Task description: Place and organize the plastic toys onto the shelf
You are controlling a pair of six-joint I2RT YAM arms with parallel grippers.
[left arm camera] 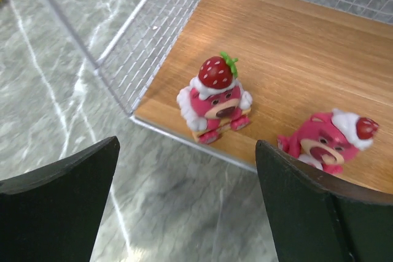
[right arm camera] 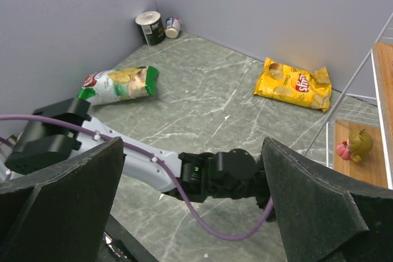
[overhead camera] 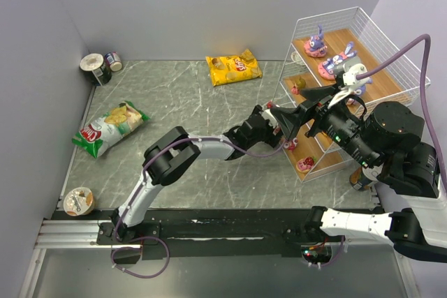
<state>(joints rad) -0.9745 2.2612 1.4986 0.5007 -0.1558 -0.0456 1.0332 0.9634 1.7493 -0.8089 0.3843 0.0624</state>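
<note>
Left pincer [left arm camera: 187, 151]: jaws spread wide, holding nothing, over the desk [left arm camera: 55, 90] at the shelf [left arm camera: 295, 41] edge. Just beyond, centred between the jaws, a strawberry-topped pink toy [left arm camera: 215, 99] stands upright on a board. A second pink toy [left arm camera: 328, 142] is at its right, partly behind one finger. Right pincer [right arm camera: 193, 145]: wide open, empty. Farthest, on the top board: purple bunny toys [overhead camera: 316, 45].

Shelf [left arm camera: 153, 35]: thin, white-coated metal wire; its boards [left arm camera: 295, 41] are smooth, matt wood with a fine light grain. Toys [left arm camera: 216, 99]: glossy moulded plastic. Table [left arm camera: 55, 84]: smooth grey-green marbled top, faint sheen. Snack bag [right arm camera: 293, 84]: shiny, crinkled film.
</note>
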